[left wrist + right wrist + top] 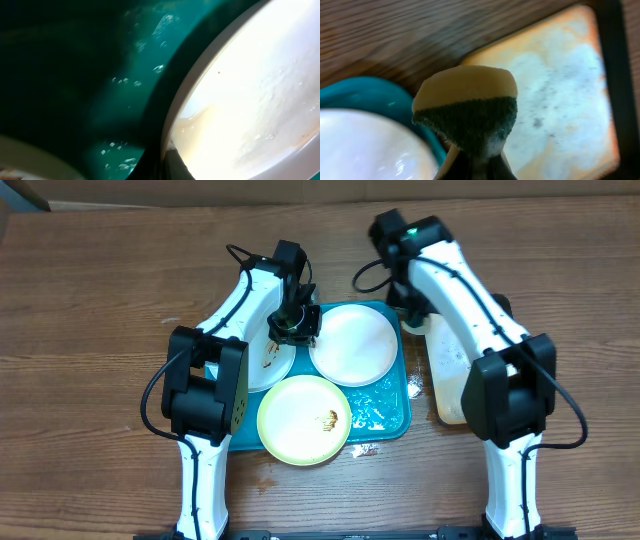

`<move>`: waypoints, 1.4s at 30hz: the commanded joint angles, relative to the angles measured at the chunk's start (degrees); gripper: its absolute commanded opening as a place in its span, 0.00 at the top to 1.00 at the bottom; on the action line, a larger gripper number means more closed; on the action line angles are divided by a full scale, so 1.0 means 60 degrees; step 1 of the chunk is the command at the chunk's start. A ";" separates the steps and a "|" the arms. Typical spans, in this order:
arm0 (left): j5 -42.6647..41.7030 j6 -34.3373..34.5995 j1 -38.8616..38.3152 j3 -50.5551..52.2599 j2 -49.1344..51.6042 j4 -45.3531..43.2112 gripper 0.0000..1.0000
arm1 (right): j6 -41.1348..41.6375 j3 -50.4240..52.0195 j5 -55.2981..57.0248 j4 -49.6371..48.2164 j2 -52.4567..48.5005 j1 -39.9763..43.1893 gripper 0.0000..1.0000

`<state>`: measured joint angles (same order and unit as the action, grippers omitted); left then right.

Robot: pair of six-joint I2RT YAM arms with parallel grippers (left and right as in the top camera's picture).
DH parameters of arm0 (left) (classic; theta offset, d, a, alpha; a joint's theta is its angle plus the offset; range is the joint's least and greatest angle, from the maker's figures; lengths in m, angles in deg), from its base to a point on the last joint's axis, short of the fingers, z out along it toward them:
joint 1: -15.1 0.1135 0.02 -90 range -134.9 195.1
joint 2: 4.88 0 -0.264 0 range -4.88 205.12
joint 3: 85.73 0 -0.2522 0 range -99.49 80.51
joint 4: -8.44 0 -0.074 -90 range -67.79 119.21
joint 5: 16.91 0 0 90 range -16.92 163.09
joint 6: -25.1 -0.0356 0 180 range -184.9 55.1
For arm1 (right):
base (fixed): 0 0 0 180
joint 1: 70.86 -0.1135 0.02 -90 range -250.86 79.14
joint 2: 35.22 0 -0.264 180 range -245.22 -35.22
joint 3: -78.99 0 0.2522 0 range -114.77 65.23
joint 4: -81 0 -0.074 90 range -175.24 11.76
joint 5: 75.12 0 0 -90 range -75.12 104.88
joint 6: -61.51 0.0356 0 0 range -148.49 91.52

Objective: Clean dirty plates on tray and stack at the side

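Note:
Three plates lie on the teal tray (392,416). A white plate (352,343) is at the back right, and another white plate (268,360) with a brown smear is at the left. A yellow-green plate (304,420) with a brown smear is at the front. My left gripper (295,323) is shut on the left rim of the back white plate (250,95), above soapy tray floor (130,90). My right gripper (477,152) is shut on a yellow-and-green sponge (465,107), held just right of the tray's back right corner (365,95).
A black-rimmed tan tray (447,380) lies right of the teal tray, partly under my right arm; it also fills the right of the right wrist view (560,85). Foam spots lie on the wood table (100,300) near the tray's front right corner.

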<state>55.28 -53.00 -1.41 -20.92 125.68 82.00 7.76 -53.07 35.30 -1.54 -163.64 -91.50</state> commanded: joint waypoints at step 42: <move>1.1304 0.1676 -0.1978 -0.4976 -0.1902 0.5890 0.96 | -0.0368 -0.0033 -0.0849 0.1898 0.0867 0.2754 0.96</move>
<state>115.48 -44.83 -15.27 -49.57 114.60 118.45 5.95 -53.25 30.10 9.91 -160.95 -75.35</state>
